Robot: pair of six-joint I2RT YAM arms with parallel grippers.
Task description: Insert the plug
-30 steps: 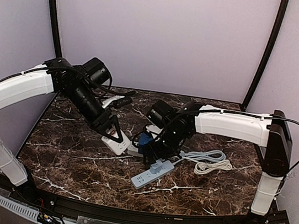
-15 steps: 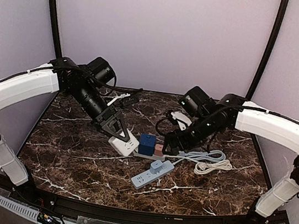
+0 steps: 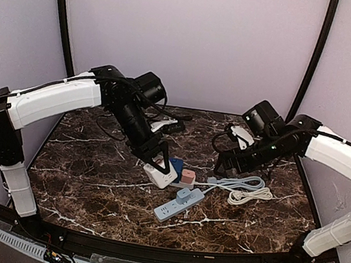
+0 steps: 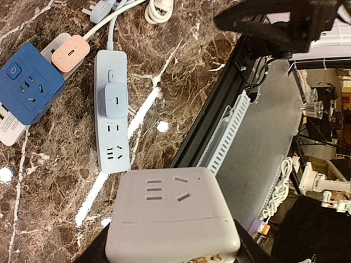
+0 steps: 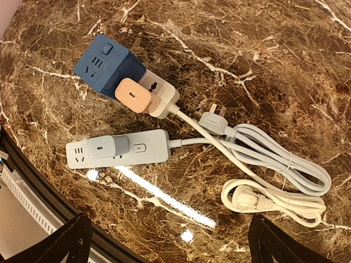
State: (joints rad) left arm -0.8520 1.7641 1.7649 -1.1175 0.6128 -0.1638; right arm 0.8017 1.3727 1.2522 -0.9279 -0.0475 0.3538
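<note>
So, most of the marble table (image 3: 89,185) is bare, with the clutter in the middle: a light blue power strip (image 3: 178,204), then a white strip (image 5: 162,98) loaded with a blue cube (image 5: 107,66) and a pink charger (image 5: 134,94). A white cube adapter (image 4: 173,216) is clamped in the left end effector (image 3: 156,163), just beside the blue cube and apparently lifted off the table. From the left wrist the light blue strip is seen just ahead, long axis running away, free sockets at the near end, so the left arm is judged the nearer one. The right end effector (image 3: 226,161) is spread wide, nothing held, over the coiled cables (image 5: 274,170).
</note>
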